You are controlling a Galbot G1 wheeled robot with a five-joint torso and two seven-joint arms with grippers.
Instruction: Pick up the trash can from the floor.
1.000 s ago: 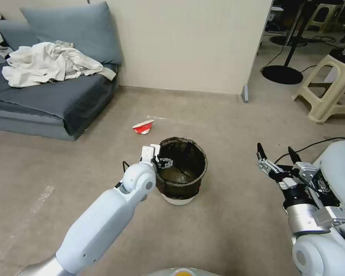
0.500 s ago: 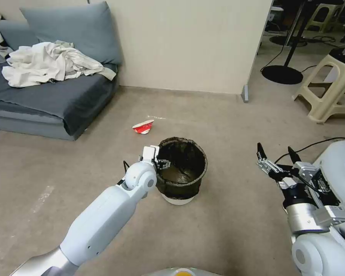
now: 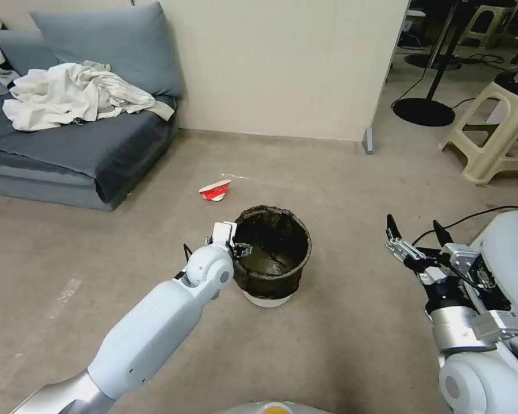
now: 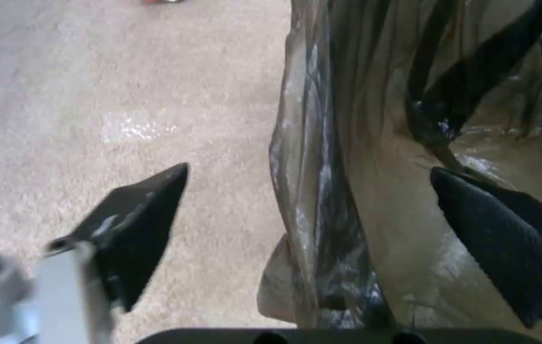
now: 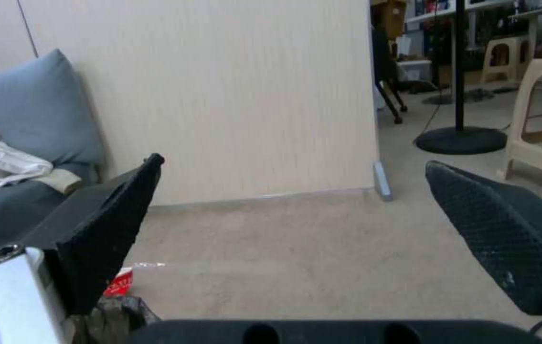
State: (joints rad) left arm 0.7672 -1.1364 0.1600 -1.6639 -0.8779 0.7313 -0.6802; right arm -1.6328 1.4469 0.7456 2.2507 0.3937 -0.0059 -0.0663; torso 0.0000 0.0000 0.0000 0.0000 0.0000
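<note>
i've got the left gripper (image 4: pixel 309 172) spread wide astride the trash can (image 3: pixel 273 256) rim at its nine o'clock, one finger inside the bag. can sits on the floor (image 3: pixel 339 345). right gripper (image 3: pixel 411 227) hangs released at three o'clock.

A lab's mock living room: grey sofa (image 3: pixel 69 149) with crumpled laundry (image 3: pixel 75 95), partition wall (image 3: pixel 282 69), plastic stools (image 3: pixel 501 132).

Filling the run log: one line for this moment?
left gripper: open, fingers straddling trash can rim | right gripper: open, idle | can on floor
</note>
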